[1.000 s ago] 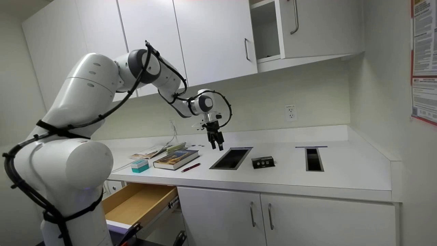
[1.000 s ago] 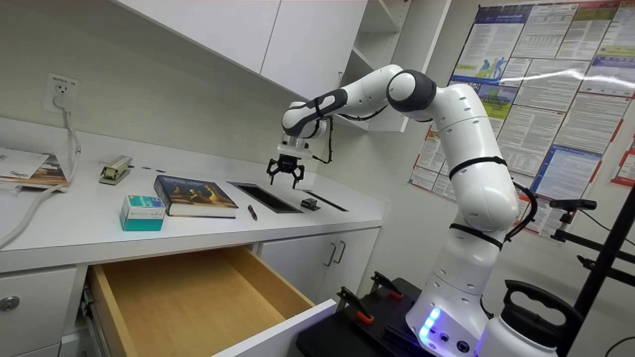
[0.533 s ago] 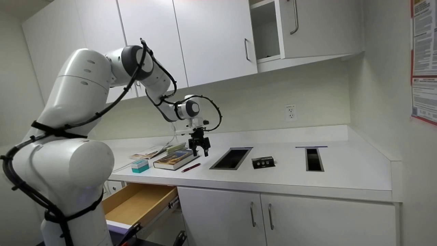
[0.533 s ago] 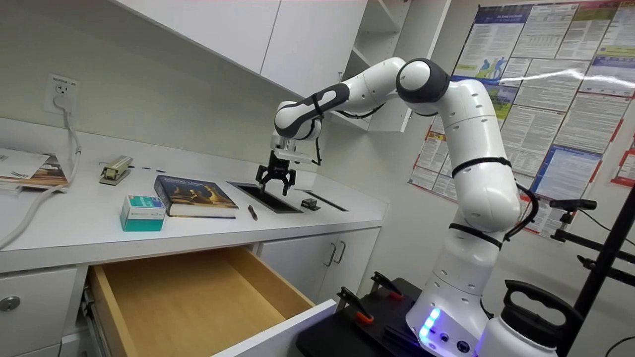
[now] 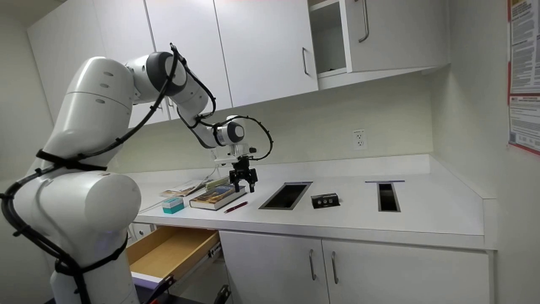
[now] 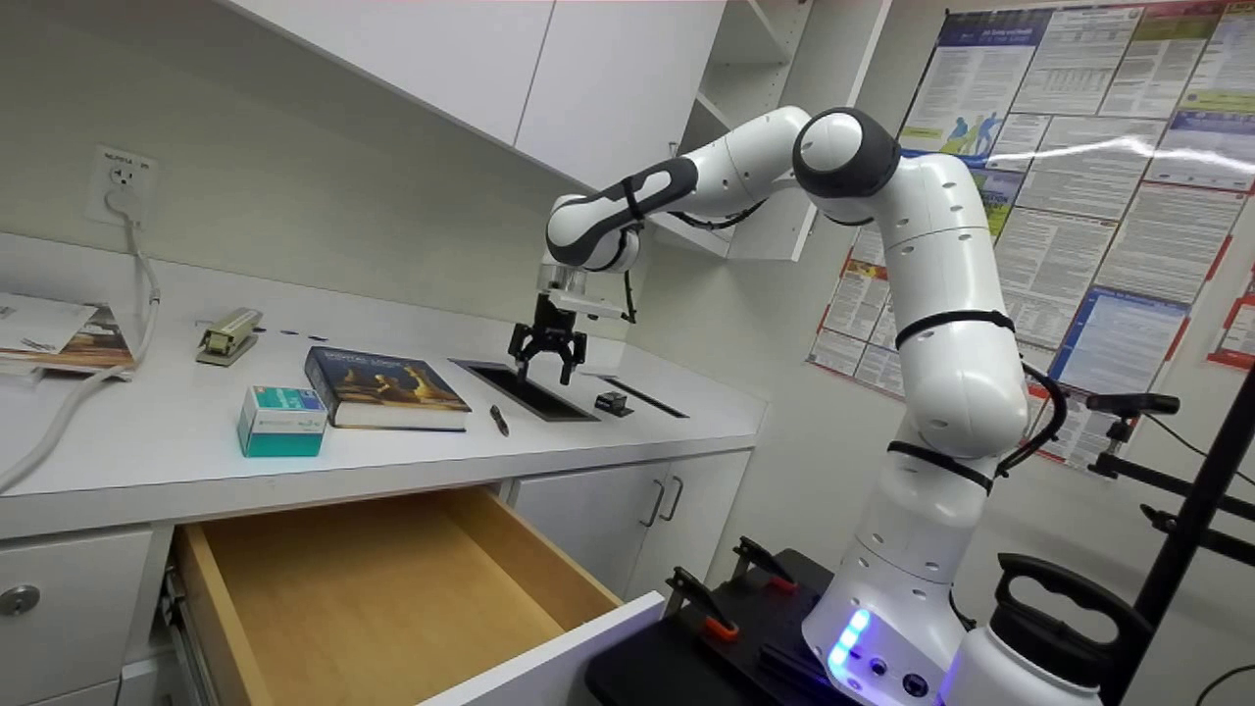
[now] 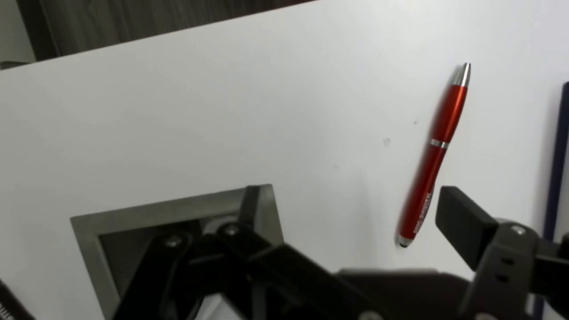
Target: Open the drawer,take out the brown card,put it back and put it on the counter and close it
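Note:
The drawer [image 6: 382, 588] is pulled far out below the counter [image 5: 438, 215], and nothing shows on its light wooden floor. Its white front edge faces the robot's base. I cannot make out the brown card in any view. My gripper [image 6: 544, 378] hangs pointing down above the counter, near the larger dark cutout. In the wrist view the gripper [image 7: 349, 195] has its jaws wide apart with nothing held. Below them on the worktop lies a red pen [image 7: 433, 164], close beside the right finger [image 7: 464, 222] in that view.
A thick book [image 6: 387, 387], a teal-and-white box [image 6: 282, 422] and a stapler [image 6: 228, 335] stand left of the pen. A small black box [image 5: 325, 200] sits between the larger cutout [image 5: 287, 196] and the smaller cutout [image 5: 387, 197]. An upper cabinet door [image 5: 396, 33] stands ajar.
The arm has swung from over the larger cutout toward the book and pen, lowering at first. During the last half second it barely moved, rising slightly. The drawer has stayed put.

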Tool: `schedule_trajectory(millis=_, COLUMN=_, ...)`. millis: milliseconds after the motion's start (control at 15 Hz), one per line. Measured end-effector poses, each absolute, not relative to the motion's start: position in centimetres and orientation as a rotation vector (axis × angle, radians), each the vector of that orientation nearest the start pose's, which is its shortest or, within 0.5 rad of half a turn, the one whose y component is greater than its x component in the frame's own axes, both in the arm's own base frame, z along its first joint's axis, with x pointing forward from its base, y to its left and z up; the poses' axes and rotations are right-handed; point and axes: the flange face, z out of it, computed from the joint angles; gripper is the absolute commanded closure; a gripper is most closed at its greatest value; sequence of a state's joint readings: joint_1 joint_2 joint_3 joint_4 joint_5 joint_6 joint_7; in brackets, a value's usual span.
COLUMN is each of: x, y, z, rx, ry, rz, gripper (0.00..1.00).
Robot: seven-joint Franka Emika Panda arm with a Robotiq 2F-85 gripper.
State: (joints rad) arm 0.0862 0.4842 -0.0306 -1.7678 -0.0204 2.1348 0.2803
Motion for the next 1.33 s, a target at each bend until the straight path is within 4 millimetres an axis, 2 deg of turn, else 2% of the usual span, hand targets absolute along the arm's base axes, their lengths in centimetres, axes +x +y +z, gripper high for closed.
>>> schedule_trajectory(millis=333, x=64.5, y=4.1, z=27.7, rx=-3.160, ry=0.387, rz=0.167, gripper=0.00)
schedule_trajectory(millis=667, x=64.1, y=7.0, z=27.0, rx=-3.108, ry=0.551, rz=0.128, gripper=0.00)
schedule_trajectory(millis=1000, x=63.5, y=9.6, z=25.4, rx=-3.042, ry=0.721, rz=-0.006, gripper=0.00)
schedule_trajectory(millis=1333, x=62.9, y=10.2, z=22.7, rx=-2.995, ry=0.823, rz=-0.114, gripper=0.00)
